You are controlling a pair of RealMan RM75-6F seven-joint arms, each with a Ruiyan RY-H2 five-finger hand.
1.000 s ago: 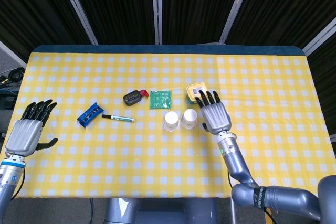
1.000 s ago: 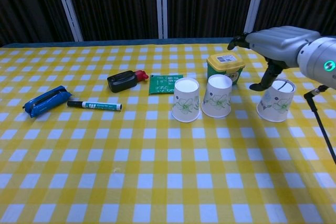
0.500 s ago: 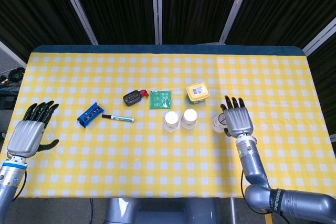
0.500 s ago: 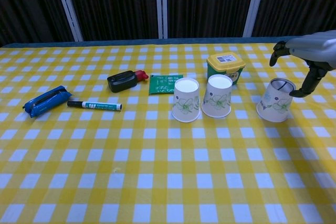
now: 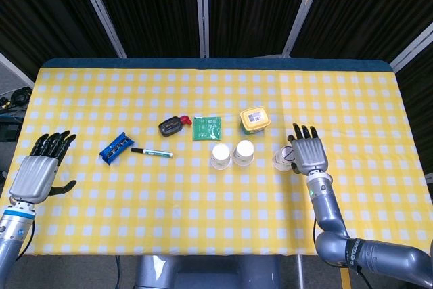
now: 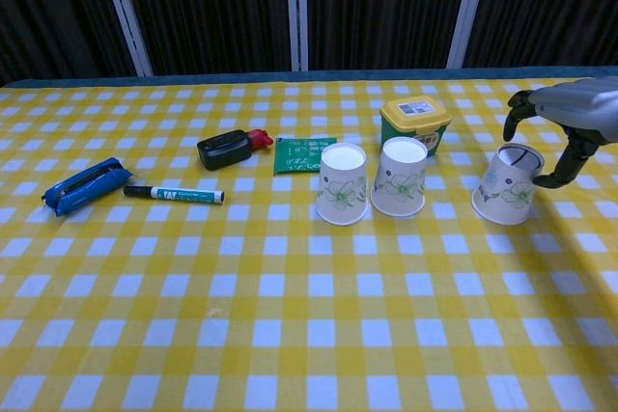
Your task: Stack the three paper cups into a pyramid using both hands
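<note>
Cups for the pyramid are shown inverted on the checked cloth: two stand side by side, just apart, as a base (image 6: 343,183) (image 6: 401,176), and the third cup (image 6: 508,183) stands well to their right. The right hand (image 6: 570,115) is held beside and above the third cup with fingers spread; contact cannot be told. The left hand (image 5: 39,169) is held spread, empty, far off. Collapse of the thin wall is risked if the cup is squeezed, and toppling if it is nudged. The yellow tub (image 6: 415,121) behind the base could be struck in transit.
</note>
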